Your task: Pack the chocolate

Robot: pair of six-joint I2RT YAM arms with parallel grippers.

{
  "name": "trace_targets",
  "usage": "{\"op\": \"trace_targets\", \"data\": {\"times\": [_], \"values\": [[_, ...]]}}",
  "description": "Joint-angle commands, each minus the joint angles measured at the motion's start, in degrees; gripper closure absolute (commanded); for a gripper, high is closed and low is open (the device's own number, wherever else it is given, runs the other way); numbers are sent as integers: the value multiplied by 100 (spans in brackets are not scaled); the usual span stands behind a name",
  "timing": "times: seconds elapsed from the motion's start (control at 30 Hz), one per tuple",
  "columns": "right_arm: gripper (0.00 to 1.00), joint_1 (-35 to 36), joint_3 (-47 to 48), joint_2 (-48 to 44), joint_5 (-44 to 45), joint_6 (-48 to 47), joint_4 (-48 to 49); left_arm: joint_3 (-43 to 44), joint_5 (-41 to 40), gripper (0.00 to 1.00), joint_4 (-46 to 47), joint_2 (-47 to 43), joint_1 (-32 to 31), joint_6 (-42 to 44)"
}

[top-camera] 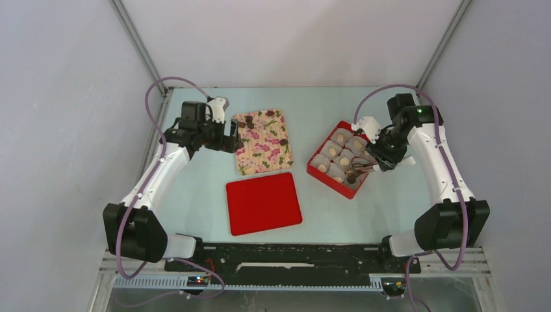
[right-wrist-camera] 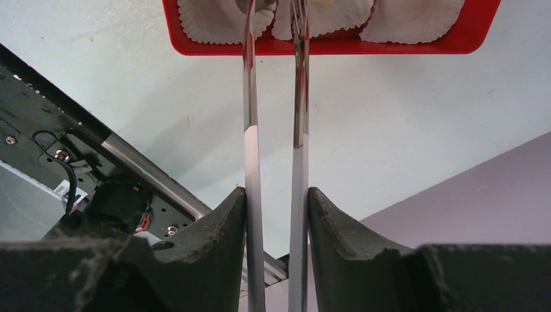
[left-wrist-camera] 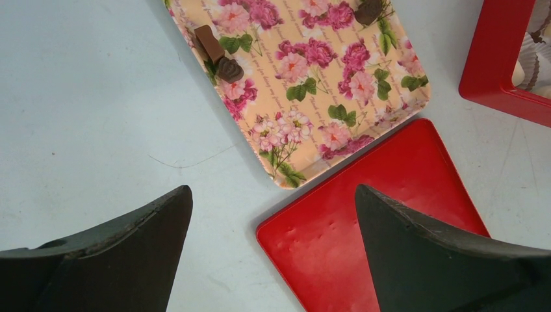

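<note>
In the lower middle of the top view, a flat red lid (top-camera: 263,203) is seen lying on the pale blue-green surface (top-camera: 195,195). The lid is rectangular with rounded corners and has a smooth face with a few faint dimples.

Just beyond it, and just beside its far edge, a glossy floral mat (top-camera: 263,141) is laid. The mat is cream, printed with pink roses and green leaves. Part of the chocolate (left-wrist-camera: 221,58) is found here. In the left wrist view a dark brown bar-shaped piece and a ridged dark lump are seen touching each other near the upper left, and another dark lump is cut by the top edge.

The left tool (left-wrist-camera: 273,188) is held at the mat's left edge in the top view. Its black wedge-shaped fingers (left-wrist-camera: 130,240) are set wide apart, with nothing between them.

At the right centre of the top view a shallow red box (top-camera: 330,181) is set at an angle. It is filled with grey-white crinkled paper cups (top-camera: 357,144). Pale tan lumps are seen in several cups, and a dark piece shows at the box's lower right end.

The right tool (right-wrist-camera: 276,195) is clamped on polished steel tweezers (right-wrist-camera: 250,97). Their two thin blades are pressed between rough black fingers and run up across the box's rim to the pleated cups. The tips are cut off at the top of the right wrist view, so it cannot be told whether a lump is pinched there.
</note>
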Motion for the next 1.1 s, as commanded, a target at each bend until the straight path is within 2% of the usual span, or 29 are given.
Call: {"op": "trace_targets", "data": {"times": [0.0,0.23,0.47,0.67,0.9,1.07], "values": [[61,-44,424,26,41,76,8,445,28,2,155,17,-38,-9],[62,-200,756,169,-291,364,321,511,37,2,136,57,-44,-13],[64,-695,920,355,-727,1211,1103,582,35,2,118,64,-44,-9],[65,-1160,775,230,-762,2053,1997,700,46,2,94,137,-94,-46],[65,-2150,304,-106,-687,2862,2849,787,-6,2,142,248,-222,-82],[65,-3002,-459,-320,-697,3471,3359,796,-8,2,83,293,-310,-148]]}}
